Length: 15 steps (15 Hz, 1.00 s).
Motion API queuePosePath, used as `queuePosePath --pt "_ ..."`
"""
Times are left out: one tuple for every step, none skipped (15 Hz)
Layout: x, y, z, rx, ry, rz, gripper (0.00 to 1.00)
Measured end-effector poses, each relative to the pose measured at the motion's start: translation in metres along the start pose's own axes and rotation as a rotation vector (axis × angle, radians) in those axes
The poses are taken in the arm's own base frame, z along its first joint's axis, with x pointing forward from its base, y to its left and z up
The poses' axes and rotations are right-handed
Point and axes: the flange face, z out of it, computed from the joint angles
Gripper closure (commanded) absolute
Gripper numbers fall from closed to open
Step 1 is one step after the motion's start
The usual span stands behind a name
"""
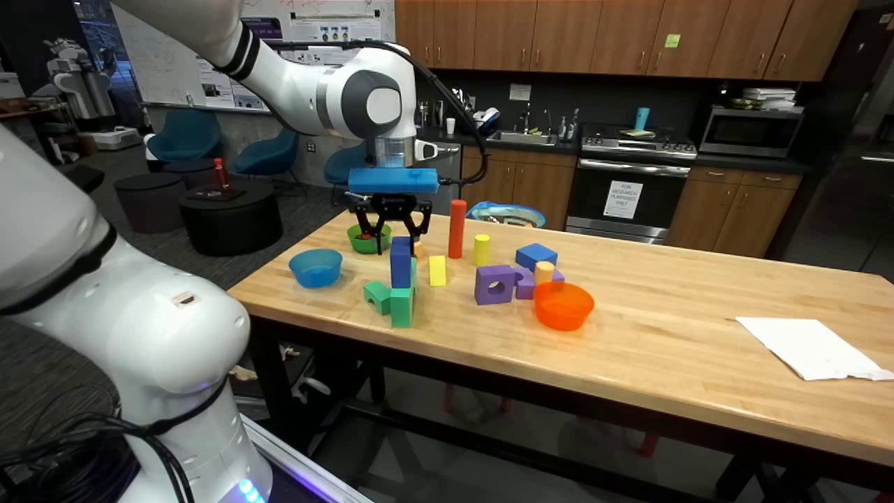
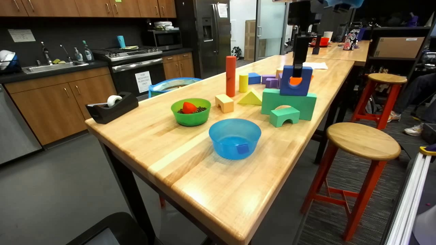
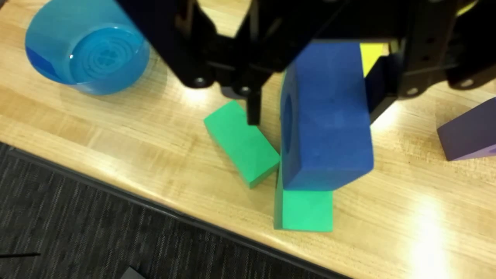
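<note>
Wrist view shows the pincer (image 3: 314, 120) spread apart around the blue block (image 3: 333, 143) atop the green slab (image 3: 308, 211); moving strictly vertically should best avoid toppling it.

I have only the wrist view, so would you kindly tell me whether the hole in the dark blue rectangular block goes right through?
Observer: Yes; in an exterior view, an orange plastic bowl shows through the hole in the dark blue block.
Operator: Thank you; what shape is the small green block near it?
Observer: An arch, cut away underneath.
Operator: And what stands near the round blue plastic bowl?
Observer: A round green plastic bowl, apart from it.
</note>
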Motion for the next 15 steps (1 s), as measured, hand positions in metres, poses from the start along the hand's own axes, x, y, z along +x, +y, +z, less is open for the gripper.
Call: queuePosePath --pt "0.0 0.0 0.0 0.0 0.0 0.0 0.01" --pt "0.0 0.0 0.0 -0.001 0.0 -0.001 0.0" --pt "0.001 -0.001 0.0 -0.001 0.0 -0.002 0.0" --pt "0.001 -0.001 0.0 -0.002 0.0 -0.002 0.0" --pt "0.001 -0.001 0.0 -0.003 0.001 -0.003 0.0" --pt "0.001 -0.001 -0.001 -0.004 0.003 -0.004 0.0" --pt "0.002 -0.001 -0.001 -0.006 0.006 -0.004 0.0" --pt "0.002 -0.001 -0.001 -0.008 0.009 -0.004 0.0" --pt "0.002 -0.001 -0.002 -0.011 0.013 -0.004 0.0" --pt "0.003 0.0 -0.004 -0.014 0.019 -0.004 0.0" --pt "0.002 0.0 -0.006 -0.018 0.026 -0.005 0.0" --pt "0.002 -0.001 -0.009 -0.022 0.033 -0.006 0.0" --pt "0.001 -0.002 -0.013 -0.028 0.041 -0.007 0.0" --pt "0.001 -0.003 -0.018 -0.035 0.051 -0.01 0.0" --pt "0.001 -0.005 -0.023 -0.044 0.063 -0.013 0.0"
